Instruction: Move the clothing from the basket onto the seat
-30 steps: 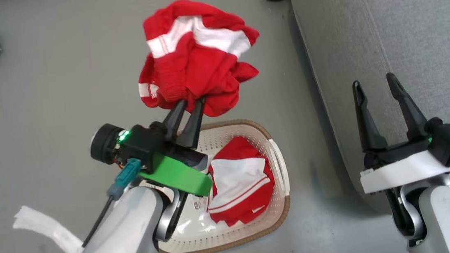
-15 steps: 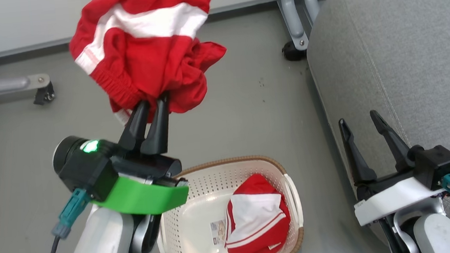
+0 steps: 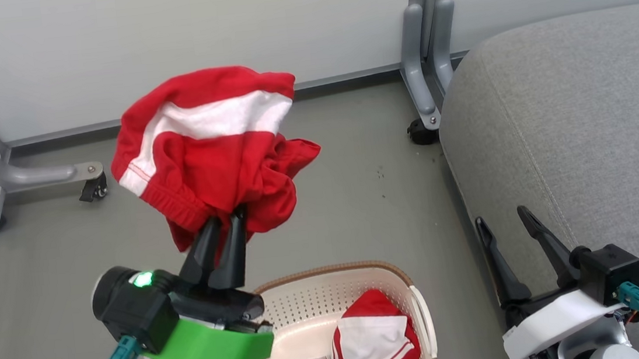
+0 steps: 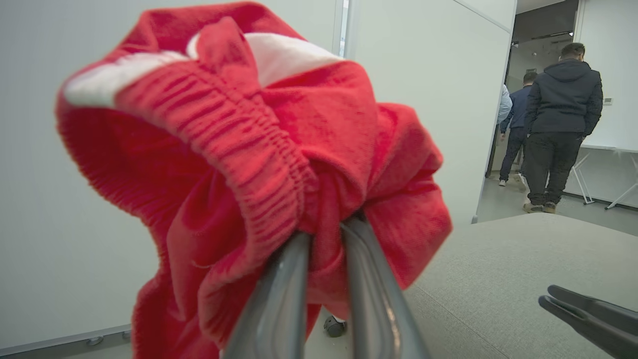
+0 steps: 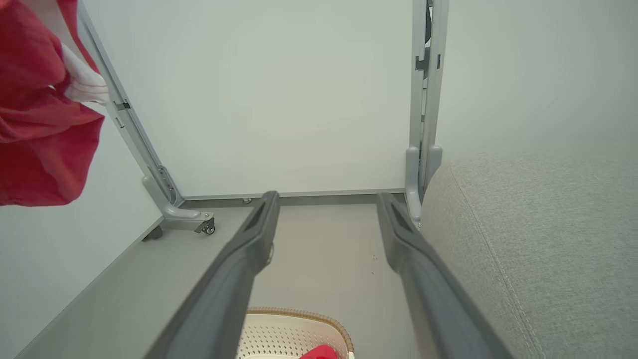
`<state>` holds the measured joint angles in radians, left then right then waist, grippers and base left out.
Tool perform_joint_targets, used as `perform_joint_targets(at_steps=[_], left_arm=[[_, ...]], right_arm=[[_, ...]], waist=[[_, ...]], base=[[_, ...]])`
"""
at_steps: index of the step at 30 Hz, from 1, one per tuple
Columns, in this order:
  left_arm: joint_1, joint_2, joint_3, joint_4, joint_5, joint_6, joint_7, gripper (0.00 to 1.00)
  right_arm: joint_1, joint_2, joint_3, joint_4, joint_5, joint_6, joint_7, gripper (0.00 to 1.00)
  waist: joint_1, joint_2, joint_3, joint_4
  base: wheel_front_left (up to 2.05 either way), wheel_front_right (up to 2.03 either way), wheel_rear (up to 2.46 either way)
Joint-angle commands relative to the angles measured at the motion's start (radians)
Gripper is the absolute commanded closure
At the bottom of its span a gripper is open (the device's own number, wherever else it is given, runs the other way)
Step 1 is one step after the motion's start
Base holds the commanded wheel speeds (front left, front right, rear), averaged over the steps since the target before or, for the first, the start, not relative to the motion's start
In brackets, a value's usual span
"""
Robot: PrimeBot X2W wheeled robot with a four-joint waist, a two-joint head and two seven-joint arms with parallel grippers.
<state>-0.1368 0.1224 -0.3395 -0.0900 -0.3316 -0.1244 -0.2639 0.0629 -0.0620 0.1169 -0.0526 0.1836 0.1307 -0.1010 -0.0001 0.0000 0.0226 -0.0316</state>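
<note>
Left pincer [image 3: 225, 218] pinching red garment [image 3: 205, 149] by thin fold, high beyond basket [image 3: 328, 270]; swing toward seat [image 3: 583, 119] could shake it loose. Right pincer [image 3: 500, 216] spread.

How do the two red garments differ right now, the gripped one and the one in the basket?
The gripped garment is bunched in the shut left gripper, off the floor; the other garment lies in the basket. The gripped garment shows its gathered waistband; the other garment shows a flat white panel. Both are red with white.
</note>
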Motion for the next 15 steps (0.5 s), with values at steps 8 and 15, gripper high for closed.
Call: perform_joint_targets(at_steps=[8,15], left_arm=[[0.053,-0.014,-0.008,0.004,0.009,-0.008,-0.001,1.00],[0.054,-0.009,-0.017,0.001,0.002,-0.008,-0.001,1.00]], right_arm=[[0.041,0.004,0.001,-0.015,0.010,0.000,0.010,0.00],[0.039,0.005,0.006,-0.020,0.012,0.000,0.014,0.00]], waist=[[0.0001,0.0000,-0.035,0.006],[0.0001,0.0000,-0.037,0.008]], base=[[0.00,0.00,0.00],[0.00,0.00,0.00]])
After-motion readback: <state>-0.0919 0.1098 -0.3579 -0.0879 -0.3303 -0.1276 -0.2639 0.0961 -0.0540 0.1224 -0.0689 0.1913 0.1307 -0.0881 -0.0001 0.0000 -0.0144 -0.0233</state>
